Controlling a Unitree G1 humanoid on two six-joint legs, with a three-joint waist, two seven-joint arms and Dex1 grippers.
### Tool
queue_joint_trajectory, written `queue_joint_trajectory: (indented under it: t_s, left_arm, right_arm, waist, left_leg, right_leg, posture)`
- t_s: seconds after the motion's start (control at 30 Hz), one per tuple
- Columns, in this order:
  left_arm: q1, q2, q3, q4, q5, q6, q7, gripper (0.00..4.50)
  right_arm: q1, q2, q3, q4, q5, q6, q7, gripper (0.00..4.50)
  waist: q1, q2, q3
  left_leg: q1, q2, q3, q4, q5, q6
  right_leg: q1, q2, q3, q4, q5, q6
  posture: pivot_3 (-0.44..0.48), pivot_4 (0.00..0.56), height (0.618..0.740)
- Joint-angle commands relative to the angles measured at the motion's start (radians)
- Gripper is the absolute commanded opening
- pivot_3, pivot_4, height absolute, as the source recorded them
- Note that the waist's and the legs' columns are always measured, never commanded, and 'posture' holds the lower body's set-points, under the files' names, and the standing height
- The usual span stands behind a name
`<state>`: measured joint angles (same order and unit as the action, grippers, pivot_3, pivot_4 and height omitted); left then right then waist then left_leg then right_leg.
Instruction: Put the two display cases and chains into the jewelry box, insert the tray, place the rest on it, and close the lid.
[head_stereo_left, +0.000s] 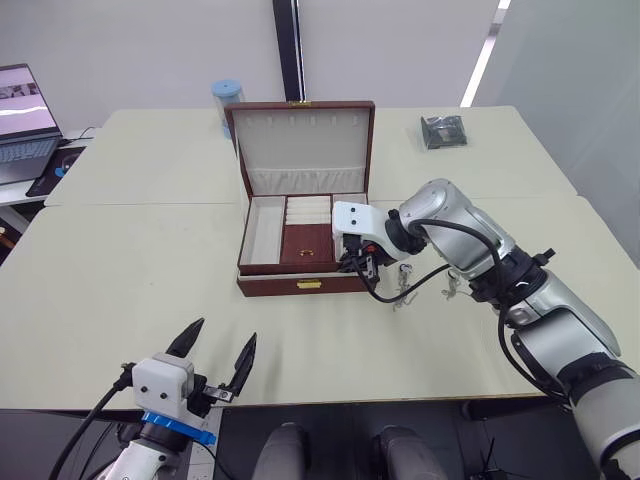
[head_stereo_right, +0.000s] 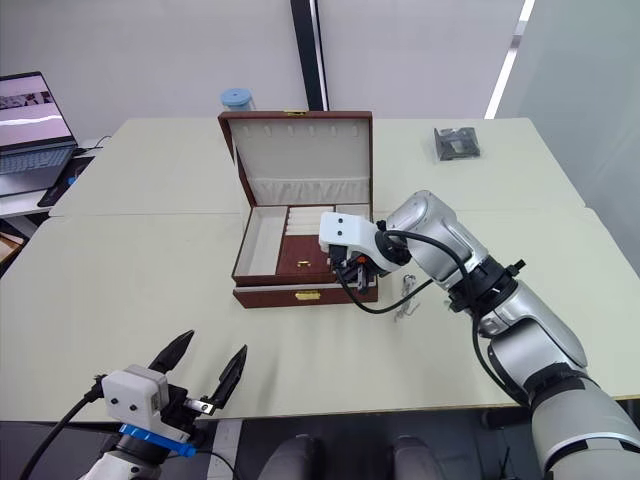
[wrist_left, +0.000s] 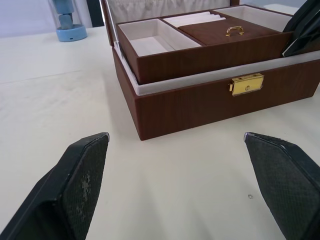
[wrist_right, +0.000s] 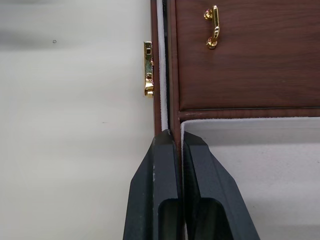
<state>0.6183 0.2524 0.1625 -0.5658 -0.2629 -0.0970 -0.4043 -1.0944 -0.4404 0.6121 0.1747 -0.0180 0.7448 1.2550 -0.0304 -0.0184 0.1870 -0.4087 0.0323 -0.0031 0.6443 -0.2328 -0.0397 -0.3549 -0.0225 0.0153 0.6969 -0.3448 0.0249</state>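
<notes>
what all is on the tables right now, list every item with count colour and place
jewelry box: 1, reddish-brown, table centre
lid: 1, cream-lined, standing open
tray: 1, reddish-brown, held raised at the box's opening
silver jewelry pieces: count unclear, on the table right of the box
dark packet: 1, far right
blue-capped cylinder: 1, behind the lid
laptop: 1, open, far left
left tool: 1, black, open, near edge
right tool: 1, black, pinching the tray's front wall

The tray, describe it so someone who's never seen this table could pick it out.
Find the open brown box mid-table. The tray is held raised at its top, its front wall pinched by the right claw. Unlike the box, it has a brown centre panel with a gold handle.
</notes>
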Motion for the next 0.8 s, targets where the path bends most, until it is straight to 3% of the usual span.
queue_joint_trajectory:
  t_s: [0.03,0.37,0.5,0.6,0.8]
  left_arm:
    - [0.001,0.008,-0.005,-0.059,0.003,0.006,0.006,4.50]
    - [-0.017,0.008,0.001,-0.083,0.002,0.045,0.011,4.50]
    - [-0.022,0.010,0.005,-0.083,-0.001,0.050,0.008,4.50]
    - [-0.024,0.014,0.009,-0.081,-0.006,0.053,0.002,4.50]
    - [-0.036,0.027,0.018,-0.070,-0.018,0.059,-0.005,4.50]
  right_arm:
    - [-0.013,0.003,-0.043,-0.028,0.017,0.006,-0.002,0.55]
    - [-0.022,0.032,-0.124,-0.031,0.087,0.030,-0.009,3.23]
    - [0.008,0.098,-0.225,-0.024,0.138,-0.019,-0.096,4.47]
    - [0.042,0.173,-0.325,0.002,0.184,-0.105,-0.185,4.34]
    - [0.134,0.272,-0.429,0.084,0.218,-0.307,-0.297,2.33]
  waist:
    - [0.000,0.000,0.000]
    - [-0.001,0.000,0.000]
    - [-0.002,0.000,0.000]
    - [-0.002,0.000,0.000]
    - [-0.001,0.000,0.000]
  left_leg:
    - [0.000,0.000,0.000,0.000,0.000,0.000]
    - [0.000,0.000,0.000,0.000,0.000,0.000]
    - [0.000,0.000,0.000,0.000,0.000,0.000]
    - [0.000,0.000,0.001,0.000,0.000,0.000]
    - [0.000,0.000,0.001,0.000,0.000,0.000]
  right_leg:
    - [0.000,0.000,0.000,0.000,0.000,0.000]
    - [0.000,0.000,0.000,0.000,0.000,0.000]
    - [0.000,0.000,0.000,0.000,0.000,0.000]
    - [0.000,0.001,0.001,0.000,0.000,0.000]
    - [0.000,0.000,0.001,0.000,0.000,0.000]
  posture:
    - [0.000,0.150,0.740]
    - [0.000,0.150,0.740]
    - [0.000,0.150,0.740]
    - [0.000,0.150,0.740]
    - [0.000,0.150,0.740]
